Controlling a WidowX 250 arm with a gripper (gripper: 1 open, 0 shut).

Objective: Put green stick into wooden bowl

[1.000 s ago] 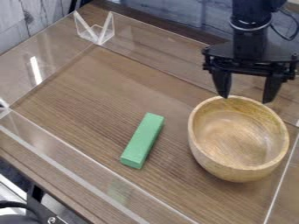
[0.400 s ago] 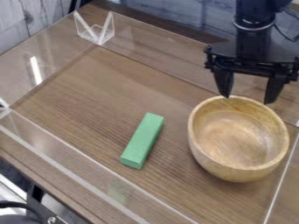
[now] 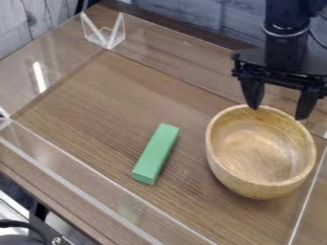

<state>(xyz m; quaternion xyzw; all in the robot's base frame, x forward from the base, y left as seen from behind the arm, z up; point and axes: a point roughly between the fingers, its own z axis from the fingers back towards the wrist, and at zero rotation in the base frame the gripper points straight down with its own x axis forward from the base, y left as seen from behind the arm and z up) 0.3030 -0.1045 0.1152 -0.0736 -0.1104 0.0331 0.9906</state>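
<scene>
The wooden bowl (image 3: 261,163) sits on the right side of the worktop (image 3: 96,110), its round, open mouth facing up. It is light tan, with a thick rim and visible grain on the inside, and no green shows within it. The green stick (image 3: 155,153) lies flat on the worktop to the left of the bowl, apart from it. It is a plain, flat-sided bright green bar, set at a slant in the view: its upper end leans to the right and its lower end to the left. The black hand (image 3: 278,99) is at the upper right of the view, over the far part of the bowl. Its two fingers point down and stand wide apart, one toward the left of the bowl's far rim and the other toward the right, with nothing clamped between them. Whether either fingertip touches the rim cannot be told from this angle. The body of the hand rises above the fingers and runs out of the top of the view. The worktop is brown wood, crossed by pale lines that run along its left and right parts. Near its far edge, at the upper left, stands a small clear, angular object (image 3: 105,32), well apart from both the bowl and the stick; what it is cannot be made out. In the lower left corner, black cables (image 3: 29,227) curve beside the worktop, partly cut off by the edge of the view.
</scene>
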